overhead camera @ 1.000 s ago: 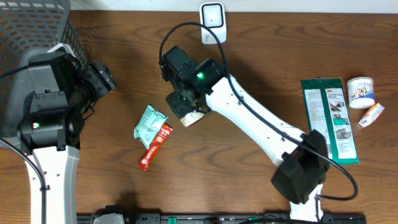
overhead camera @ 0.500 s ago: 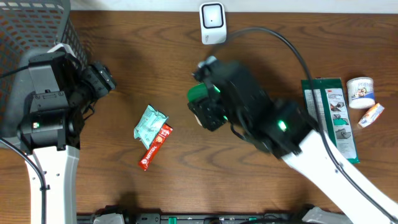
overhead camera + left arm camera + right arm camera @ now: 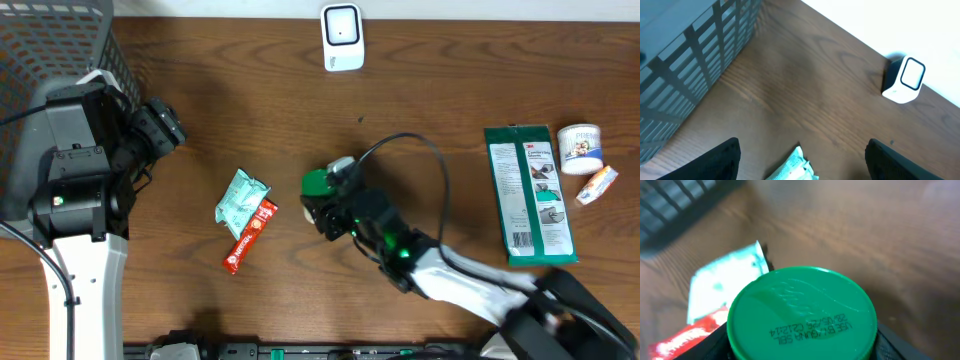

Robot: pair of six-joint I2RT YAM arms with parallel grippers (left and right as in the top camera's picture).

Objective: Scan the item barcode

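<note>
Right arm: the right gripper (image 3: 328, 207) is seen near the middle of the table (image 3: 430, 100), reaching in from the near right. It is clamped partway closed on the green-lidded jar (image 3: 318, 184), with a dark finger seen on each side of the lid in the wrist view. Whether the jar is clear of the table cannot be told.

Jar: the green lid is turned up and toward the far left. It fills the right wrist view, and a line of stamped print is seen upside down on it. The jar is placed on the near side of the white scanner (image 3: 342, 38) and well apart from it. The scanner stands at the far edge of the table.

Left arm: the left gripper (image 3: 162, 126) is held at the far left, beside the grey wire basket (image 3: 60, 40). Its fingers are spread wide and nothing is held between them.

Loose items: a teal packet (image 3: 242, 198) is found just left of the jar, with a red bar (image 3: 250, 235) touching its near side. At the right, a long green package (image 3: 530, 195) is laid flat. A small white tub (image 3: 579, 148) and a small orange-and-white item (image 3: 598, 186) are seen just beyond it, near the right edge.
</note>
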